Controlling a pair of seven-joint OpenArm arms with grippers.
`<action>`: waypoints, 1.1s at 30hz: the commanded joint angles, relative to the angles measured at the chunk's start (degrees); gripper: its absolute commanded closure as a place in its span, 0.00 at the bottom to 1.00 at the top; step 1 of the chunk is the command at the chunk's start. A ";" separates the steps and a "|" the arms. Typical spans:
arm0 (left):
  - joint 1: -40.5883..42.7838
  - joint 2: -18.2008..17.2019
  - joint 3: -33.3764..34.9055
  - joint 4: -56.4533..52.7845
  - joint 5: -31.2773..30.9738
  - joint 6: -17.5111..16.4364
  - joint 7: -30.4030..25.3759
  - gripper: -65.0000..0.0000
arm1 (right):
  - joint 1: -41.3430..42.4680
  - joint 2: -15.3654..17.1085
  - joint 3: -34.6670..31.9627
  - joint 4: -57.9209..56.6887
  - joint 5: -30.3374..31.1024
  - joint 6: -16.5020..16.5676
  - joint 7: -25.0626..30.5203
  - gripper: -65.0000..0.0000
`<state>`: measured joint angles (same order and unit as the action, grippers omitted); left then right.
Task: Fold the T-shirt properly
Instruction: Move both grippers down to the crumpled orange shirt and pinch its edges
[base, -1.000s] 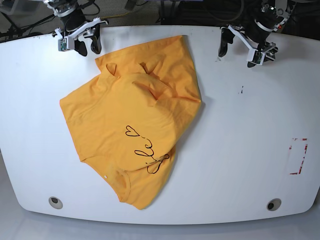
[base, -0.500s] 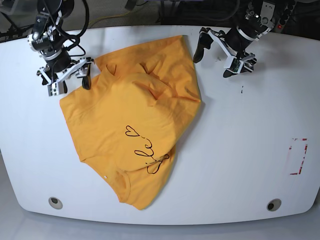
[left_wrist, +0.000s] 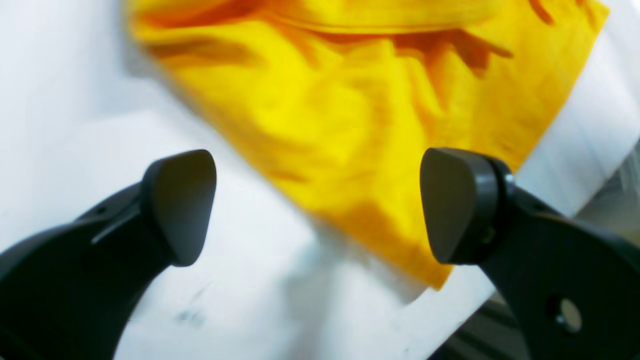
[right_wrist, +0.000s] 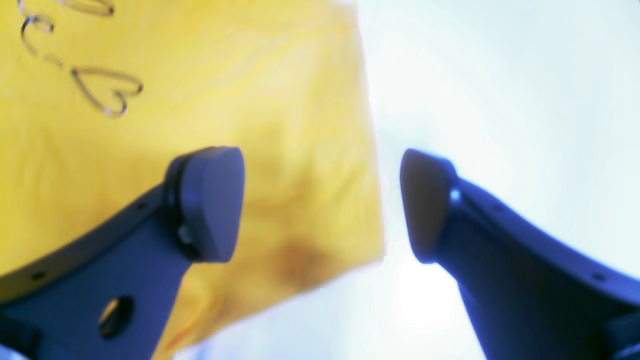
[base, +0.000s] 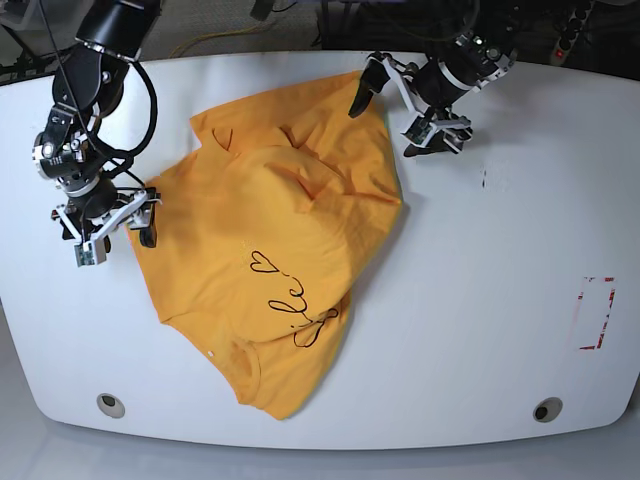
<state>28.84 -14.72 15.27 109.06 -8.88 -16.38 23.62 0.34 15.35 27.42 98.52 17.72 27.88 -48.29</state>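
Observation:
The orange-yellow T-shirt (base: 270, 260) lies crumpled on the white table (base: 500, 300), with black lettering and a heart outline (base: 265, 262) facing up. My left gripper (base: 393, 120) is open at the shirt's back right corner. In the left wrist view its fingers straddle the hem corner of the T-shirt (left_wrist: 350, 110), and the left gripper (left_wrist: 317, 205) holds nothing. My right gripper (base: 116, 242) is open at the shirt's left corner. In the right wrist view, the right gripper (right_wrist: 320, 200) spans the edge of the T-shirt (right_wrist: 280, 100), near the heart (right_wrist: 107, 92).
A red-marked rectangle (base: 597, 312) sits at the table's right side. Two round holes (base: 111, 405) (base: 547, 409) lie near the front edge. A small dark mark (base: 485, 180) is right of the shirt. Cables run behind the table's back edge.
Both arms have come in from the back edge to the shirt: the right gripper moved forward to the left corner and opened wider, while the left gripper shifted left to the back right corner.

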 joint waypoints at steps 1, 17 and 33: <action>-0.66 -0.09 0.60 -0.09 -0.30 -0.10 -1.33 0.06 | 2.52 1.74 0.40 -2.48 -0.26 -0.23 1.30 0.28; -2.33 0.00 0.78 -5.63 -0.39 -0.10 -1.42 0.06 | 20.01 6.49 0.14 -36.41 -0.44 -0.14 5.08 0.28; -3.92 0.00 0.43 -8.35 -0.48 -0.10 -1.33 0.06 | 19.05 4.29 -7.68 -43.79 -0.26 -0.14 8.95 0.29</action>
<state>24.88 -14.52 15.92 100.09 -8.95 -16.38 22.57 18.65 19.66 19.70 54.22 17.26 27.44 -37.63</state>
